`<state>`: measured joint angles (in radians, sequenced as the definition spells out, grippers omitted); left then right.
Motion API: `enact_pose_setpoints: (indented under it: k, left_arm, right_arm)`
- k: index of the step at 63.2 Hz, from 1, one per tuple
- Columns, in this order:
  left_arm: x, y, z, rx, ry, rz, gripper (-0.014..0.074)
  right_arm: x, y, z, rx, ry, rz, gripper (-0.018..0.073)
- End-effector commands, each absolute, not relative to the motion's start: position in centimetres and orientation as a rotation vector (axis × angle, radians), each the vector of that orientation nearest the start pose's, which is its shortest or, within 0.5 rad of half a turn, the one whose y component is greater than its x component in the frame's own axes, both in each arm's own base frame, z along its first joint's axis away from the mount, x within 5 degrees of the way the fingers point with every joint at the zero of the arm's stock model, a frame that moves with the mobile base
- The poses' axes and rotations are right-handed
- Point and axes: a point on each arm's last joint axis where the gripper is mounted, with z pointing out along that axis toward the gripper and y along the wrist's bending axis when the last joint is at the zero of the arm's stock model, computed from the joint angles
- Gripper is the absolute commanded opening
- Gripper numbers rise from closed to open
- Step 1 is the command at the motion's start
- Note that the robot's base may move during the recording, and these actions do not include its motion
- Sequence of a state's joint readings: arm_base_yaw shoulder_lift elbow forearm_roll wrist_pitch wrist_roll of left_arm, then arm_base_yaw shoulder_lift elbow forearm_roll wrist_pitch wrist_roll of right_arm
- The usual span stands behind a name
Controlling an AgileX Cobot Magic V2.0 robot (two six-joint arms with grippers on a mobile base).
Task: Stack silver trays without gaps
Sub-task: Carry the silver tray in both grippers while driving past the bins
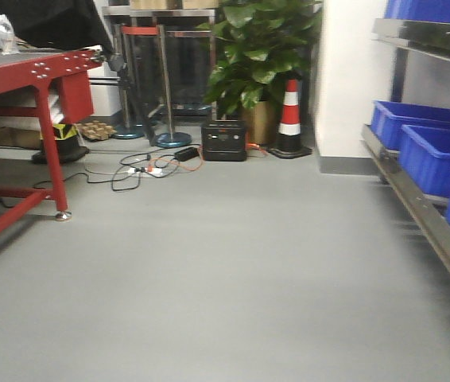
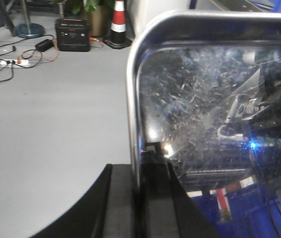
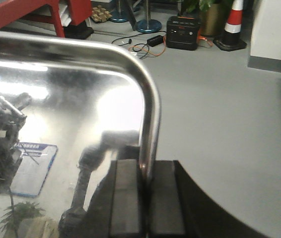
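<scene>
With my left hand [image 2: 139,166] and right hand [image 3: 147,166] each clamped on a silver tray [image 2: 205,89] rim above the floor [image 1: 209,278], I judge the stacking not yet done; no stack shows.

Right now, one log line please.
left gripper: shut on silver tray rim | right gripper: shut on silver tray rim | same tray: unclear
</scene>
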<state>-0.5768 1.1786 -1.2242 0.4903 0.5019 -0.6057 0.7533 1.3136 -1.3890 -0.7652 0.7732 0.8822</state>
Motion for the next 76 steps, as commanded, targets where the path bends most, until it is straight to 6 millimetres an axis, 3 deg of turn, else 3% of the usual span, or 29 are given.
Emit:
enact_pose_setpoints:
  k: [1,76]
  left_arm:
    - [22.39,-13.13,43.95,0.259,1.767,-0.383,-0.0017]
    - [22.39,-13.13,43.95,0.259,1.767,-0.383,-0.0017]
  right_arm:
    - [23.24,17.30,44.54,-0.216,1.862,0.295,-0.0078]
    - [23.23,17.49,44.72,-0.228,1.842,0.317,-0.0078]
